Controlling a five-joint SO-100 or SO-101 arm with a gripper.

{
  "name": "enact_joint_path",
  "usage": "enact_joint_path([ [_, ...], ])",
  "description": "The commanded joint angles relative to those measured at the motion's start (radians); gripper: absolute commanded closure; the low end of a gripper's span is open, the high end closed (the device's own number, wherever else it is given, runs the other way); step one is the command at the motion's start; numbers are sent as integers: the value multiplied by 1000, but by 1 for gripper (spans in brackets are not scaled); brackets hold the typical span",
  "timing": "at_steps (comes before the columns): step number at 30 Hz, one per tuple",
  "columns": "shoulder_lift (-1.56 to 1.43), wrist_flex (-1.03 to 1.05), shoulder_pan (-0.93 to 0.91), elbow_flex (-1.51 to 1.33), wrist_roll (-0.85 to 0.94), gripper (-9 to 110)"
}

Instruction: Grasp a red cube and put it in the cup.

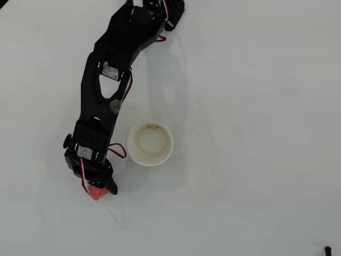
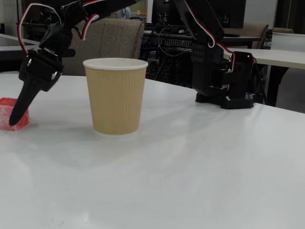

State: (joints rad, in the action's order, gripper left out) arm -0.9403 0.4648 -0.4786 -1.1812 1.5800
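Note:
The red cube [image 1: 95, 195] lies on the white table, left of and below the cup in the overhead view, and at the far left edge of the fixed view [image 2: 5, 109]. My gripper [image 1: 102, 190] is down at the cube. One black finger [image 2: 21, 102] stands against the cube's near side with its tip at the table. The other jaw is hidden by the wrist and the cube. The cup [image 1: 150, 143] stands upright and empty, just right of the gripper. In the fixed view its outside [image 2: 116, 95] is tan with a white rim.
The arm's base [image 2: 224, 71] stands at the table's far side, at the top of the overhead view [image 1: 152, 13]. A small black object [image 1: 327, 249] lies at the bottom right corner. Chairs and desks stand beyond the table.

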Motion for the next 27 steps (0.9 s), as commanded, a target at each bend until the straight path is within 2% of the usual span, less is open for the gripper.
enact_joint_path([
  [1,-41,6,-9,97,-6,81],
  [10,-41,2,-18,97,-6,91],
  [27,-38,-2,-25,98,-6,93],
])
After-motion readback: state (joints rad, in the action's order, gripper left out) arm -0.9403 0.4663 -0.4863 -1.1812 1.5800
